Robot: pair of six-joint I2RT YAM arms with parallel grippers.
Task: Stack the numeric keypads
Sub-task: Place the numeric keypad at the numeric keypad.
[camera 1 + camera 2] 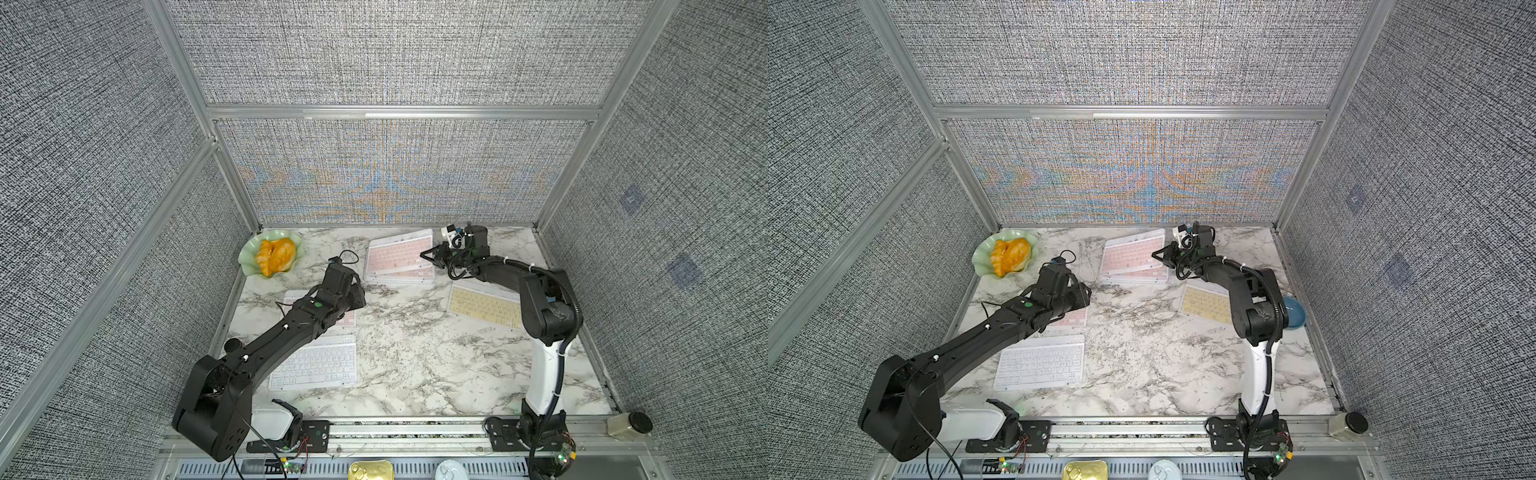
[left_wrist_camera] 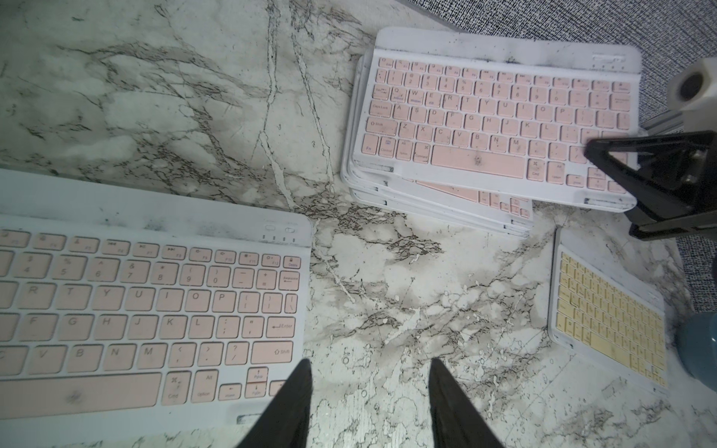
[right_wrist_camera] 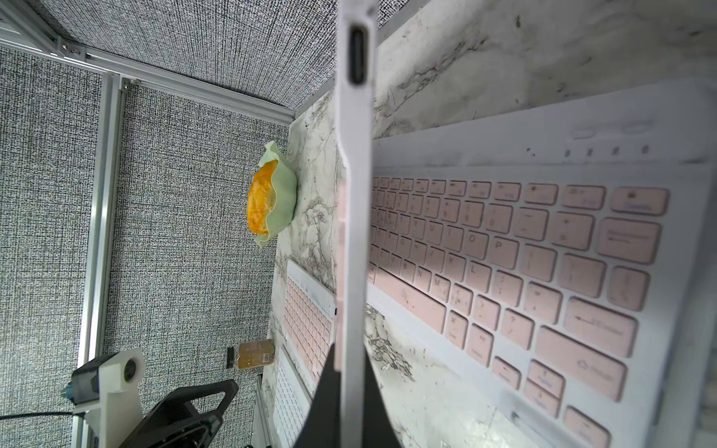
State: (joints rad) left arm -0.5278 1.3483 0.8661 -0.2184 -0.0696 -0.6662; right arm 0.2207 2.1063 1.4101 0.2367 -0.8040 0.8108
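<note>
though left arm (image 1: 1000,328) half-hides pink keypad (image 1: 1074,319), right jaws clamp stack-top keypad (image 1: 397,253); left jaws apart.

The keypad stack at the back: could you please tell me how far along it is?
Done: a pile of white-framed keypads stands at the back. In hand: the right gripper, jaws shut on one edge of the top pastel-pink rectangular keypad over that pile. Remaining: the loose pink keypad, white-keyed keypad and pale-yellow keypad lie flat, apart; the left gripper hangs open, empty.
</note>
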